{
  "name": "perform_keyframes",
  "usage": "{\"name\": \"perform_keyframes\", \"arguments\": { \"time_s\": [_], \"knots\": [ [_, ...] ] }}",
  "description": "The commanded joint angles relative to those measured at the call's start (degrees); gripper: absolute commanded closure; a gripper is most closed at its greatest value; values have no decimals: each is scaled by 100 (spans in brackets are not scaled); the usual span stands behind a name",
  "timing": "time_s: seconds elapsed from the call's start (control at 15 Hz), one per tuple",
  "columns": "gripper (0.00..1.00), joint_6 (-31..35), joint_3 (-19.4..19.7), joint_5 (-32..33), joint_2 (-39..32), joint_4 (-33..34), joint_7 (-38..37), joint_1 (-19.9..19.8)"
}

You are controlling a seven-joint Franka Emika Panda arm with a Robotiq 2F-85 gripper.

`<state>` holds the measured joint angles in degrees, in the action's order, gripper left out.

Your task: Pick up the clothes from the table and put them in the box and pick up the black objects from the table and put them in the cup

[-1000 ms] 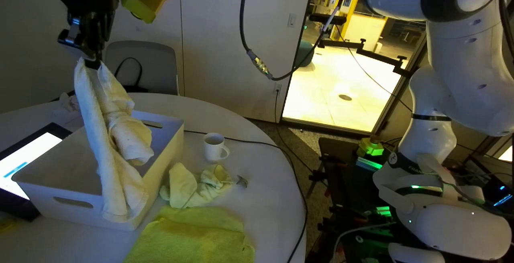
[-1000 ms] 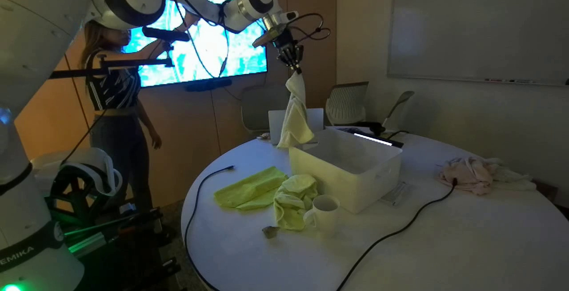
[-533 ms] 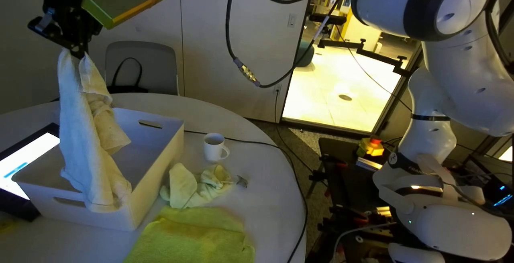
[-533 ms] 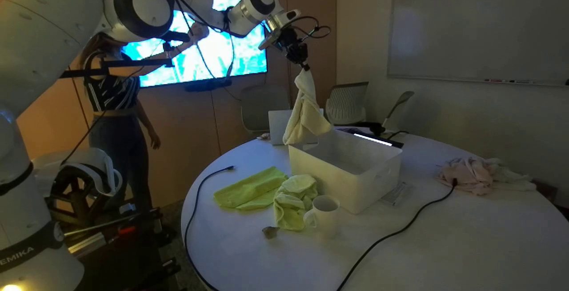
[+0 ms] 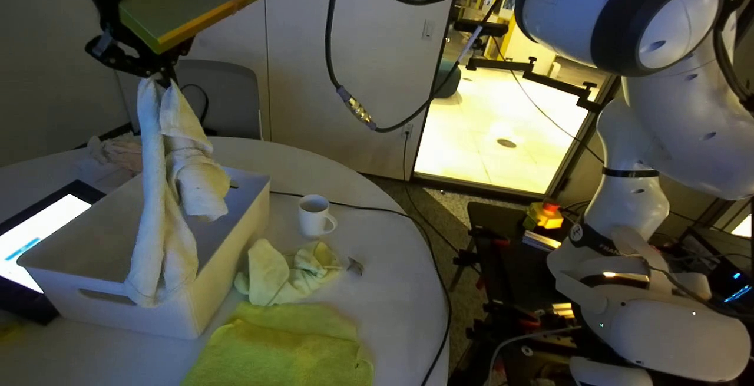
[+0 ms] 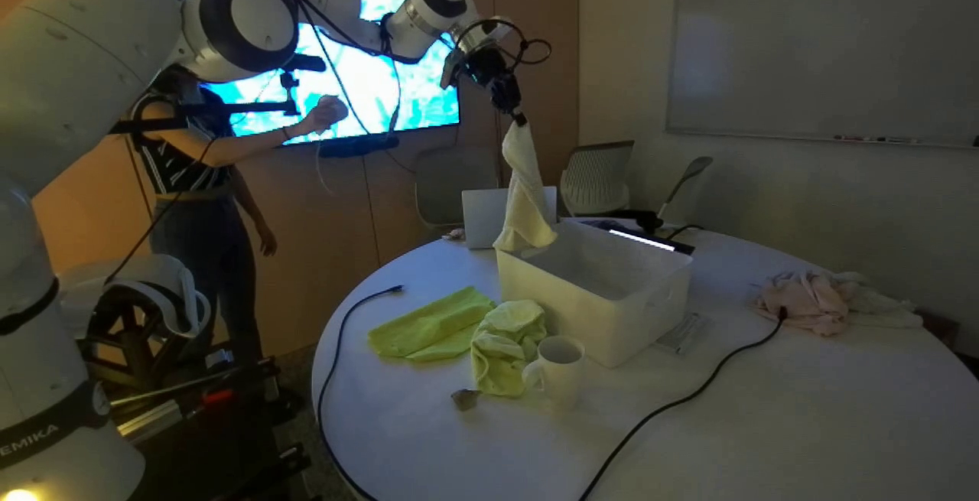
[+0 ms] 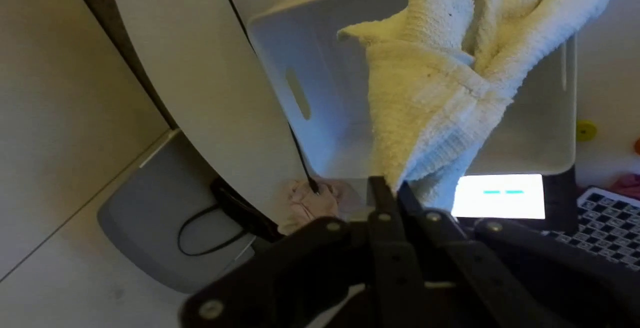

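My gripper [image 7: 396,188] is shut on a pale cloth [image 7: 425,97], pinching its top corner. The cloth [image 5: 154,209] dangles over one end of the white box [image 5: 235,250]; whether its lower tip touches the rim, I cannot tell. In both exterior views, more clothes lie beside the box: a flat yellow-green cloth [image 6: 428,326] and a crumpled paler cloth [image 6: 506,352]. The white cup [image 6: 562,375] stands upright near the crumpled one. A small dark grey piece [image 6: 465,399], probably one of the black objects, rests on the table [image 6: 726,424] close by.
A tablet [image 5: 44,238] with a lit screen sits against the box's far side. Black cables [image 6: 696,394] run over the tabletop. A pinkish fabric heap [image 6: 811,302] and a laptop [image 6: 482,218] are also there. A person [image 6: 206,149] stands behind the arm.
In an exterior view the gripper and hanging cloth went left, then came back right; the cloth swayed and twisted. The clothes on the table and the cup stayed put. The person lowered an arm.
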<state>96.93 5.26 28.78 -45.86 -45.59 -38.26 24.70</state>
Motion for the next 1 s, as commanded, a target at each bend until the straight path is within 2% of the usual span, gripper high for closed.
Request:
{"name": "perform_keyframes", "arguments": {
  "time_s": [0.0,0.33,0.4,0.53,0.67,0.93],
  "knots": [
    [66,-709,-20,-62,-208,564,340,37],
    [27,-940,-147,-126,-264,728,928,-16],
    [19,-167,-251,-284,-612,371,1078,-352],
    [4,128,-441,-579,-670,105,1588,-546],
    [0,586,-609,-771,-847,-355,2039,-838],
    [0,1699,-931,-904,-701,-2044,2747,-1424]
  ]
}}
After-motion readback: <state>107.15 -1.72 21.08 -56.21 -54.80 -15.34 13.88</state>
